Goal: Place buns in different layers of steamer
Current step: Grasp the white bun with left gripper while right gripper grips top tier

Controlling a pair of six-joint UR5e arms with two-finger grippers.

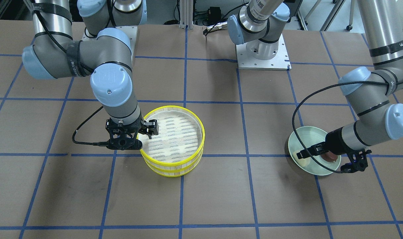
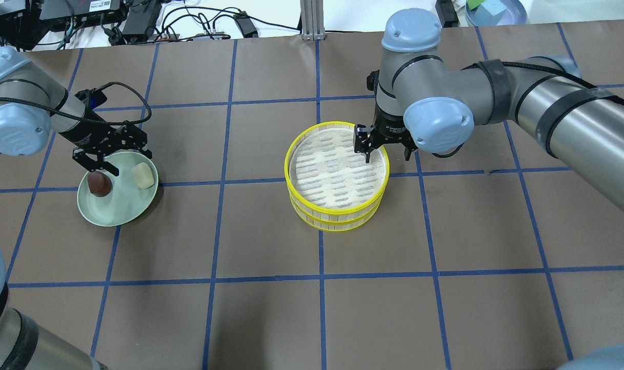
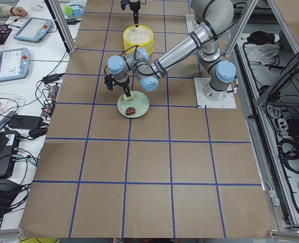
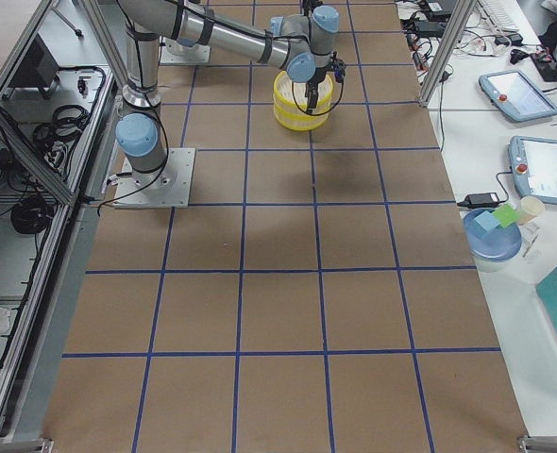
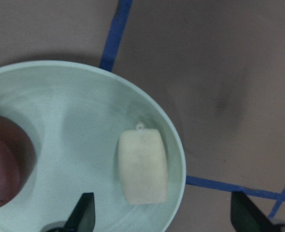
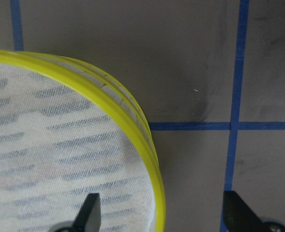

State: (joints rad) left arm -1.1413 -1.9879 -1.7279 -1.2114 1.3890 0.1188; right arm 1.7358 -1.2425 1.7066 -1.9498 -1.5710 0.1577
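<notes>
Yellow top-layer rim (image 6: 152, 159) lies between the open right tool's (image 6: 162, 215) tips; a skewed pinch could drag the lower layer (image 2: 337, 224). Left tool (image 5: 164, 215), open, is well above the white bun (image 5: 143, 166).

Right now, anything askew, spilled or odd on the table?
Nothing stands out. The two yellow-rimmed wooden steamer trays sit stacked and aligned, the top mesh bare. The brown round bun and the pale oblong bun lie whole on the pale green plate. Nothing spilled.

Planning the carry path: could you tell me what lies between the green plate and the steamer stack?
In the overhead view, only bare table with blue tape lines lies between green plate and steamer stack.
</notes>
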